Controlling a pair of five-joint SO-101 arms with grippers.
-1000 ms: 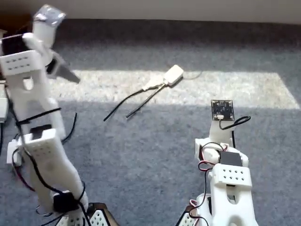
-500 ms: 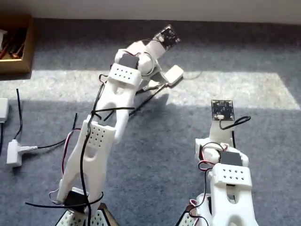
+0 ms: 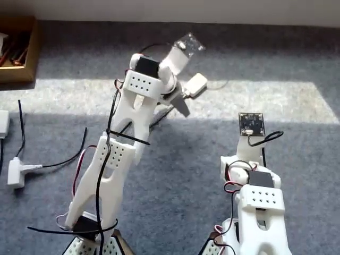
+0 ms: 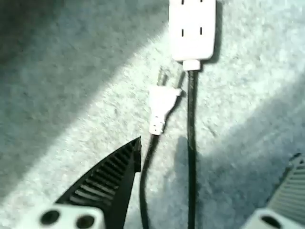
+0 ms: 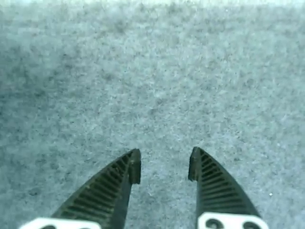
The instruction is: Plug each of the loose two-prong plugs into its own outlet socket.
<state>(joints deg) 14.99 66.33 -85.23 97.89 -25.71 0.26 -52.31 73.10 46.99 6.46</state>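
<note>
Grey carpet [image 3: 175, 175] covers the whole floor, and a band of sunlight [image 3: 265, 101] crosses it from left to right at the far side. A wooden box [image 3: 31, 53] sits at the far left, with reddish items inside. A pale strip [image 3: 212, 10] runs along the far edge.

Grey carpet [image 3: 175, 175] w/ sunlit band [image 3: 265, 98], maybe wooden crate [image 3: 33, 48] top-left.

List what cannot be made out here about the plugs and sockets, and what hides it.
Left wrist view: the top edge cuts off the socket block, so its socket count is unclear.
High view: the left arm covers the plug lying near that block.
High view: the left edge cuts off a white object, too little to name.
</note>
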